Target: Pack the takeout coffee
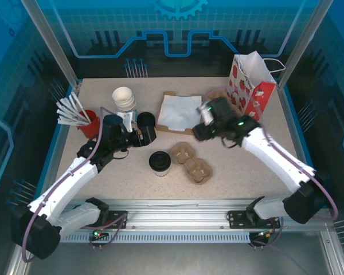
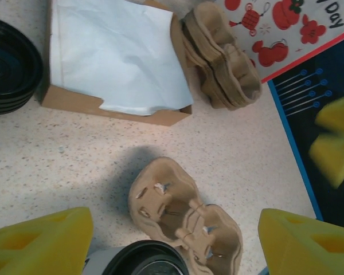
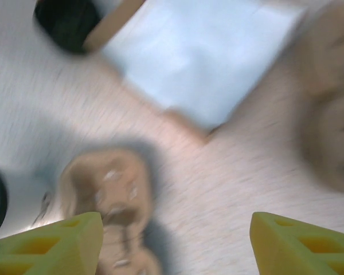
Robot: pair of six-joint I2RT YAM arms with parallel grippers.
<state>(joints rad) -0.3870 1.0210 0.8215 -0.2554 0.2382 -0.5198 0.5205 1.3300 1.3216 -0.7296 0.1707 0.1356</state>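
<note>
Yellow fingers (image 2: 43,240) of the left gripper (image 2: 172,232) frame the bottom of the left wrist view. They stand wide apart with nothing between them. Right below that gap shows the black lid of the takeout coffee (image 2: 146,260), upright on the worktop (image 2: 74,160).

From above, the takeout coffee stands mid-worktop, toward the near edge. The left gripper is just behind it and a little to its left, pointing its way.

Just right of the coffee lies a two-pocket cup carrier (image 1: 192,162), flat, with both pockets empty. Its long axis runs on a diagonal, from the pocket beside the coffee away to the right and toward the near edge.

Behind the carrier hangs the right gripper (image 1: 199,133), also wide and empty, as its own blurred wrist view shows. The carrier lies between it and the coffee, so it is the farther of the two.

The left arm looks better placed for the pickup. A short reach forward and down should put a finger on each side of the cup wall below the lid. From there the nearer pocket is a small carry to the right.

A box of white paper (image 1: 179,112) and a gift bag (image 1: 249,83) stand further back, well apart from the coffee.
</note>
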